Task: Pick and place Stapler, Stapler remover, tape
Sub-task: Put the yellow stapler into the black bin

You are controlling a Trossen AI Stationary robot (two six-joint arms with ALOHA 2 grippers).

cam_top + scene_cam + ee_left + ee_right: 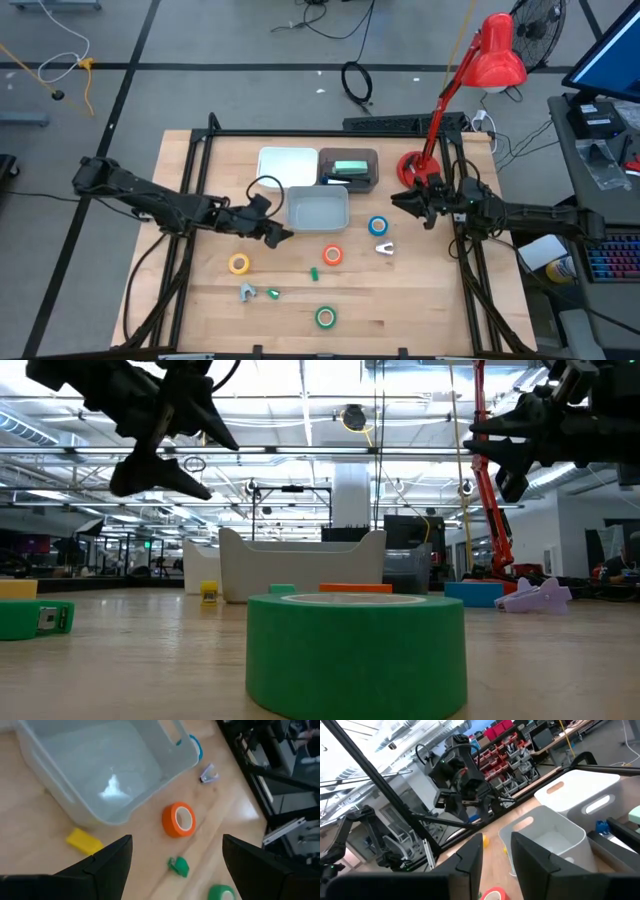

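High view: wooden bench (400, 300) carries the whole layout.

- Red desk lamp (470, 80) stands at the far right corner of the bench.
- Three bins at the far middle: a white bin (287, 163), a dark bin (350, 182) beside it with a green item inside, and a pale grey bin (318, 208) just in front of both.
- Left arm reaches in from the left; left gripper (283, 235) hangs above the bench just beside the grey bin's near-left corner, fingers spread wide, nothing between them. Its wrist view looks down on the grey bin and the orange-red roll.
- Right arm comes in from the right; right gripper (398, 200) is off the surface, right of the bins, above and beyond the blue roll. Fingers stand narrowly apart with nothing seen between them.
- Tape, four rolls, all lying flat on the bench: blue tape (378, 226) right of the grey bin; orange-red tape (332, 256) in front of that bin; yellow tape (239, 264) toward the left; green tape (326, 317) nearest the front edge.
- Pale staple remover (384, 247) lies just in front of the blue roll.
- Small grey piece (247, 292) and small green piece (272, 294) lie in front of the yellow roll.
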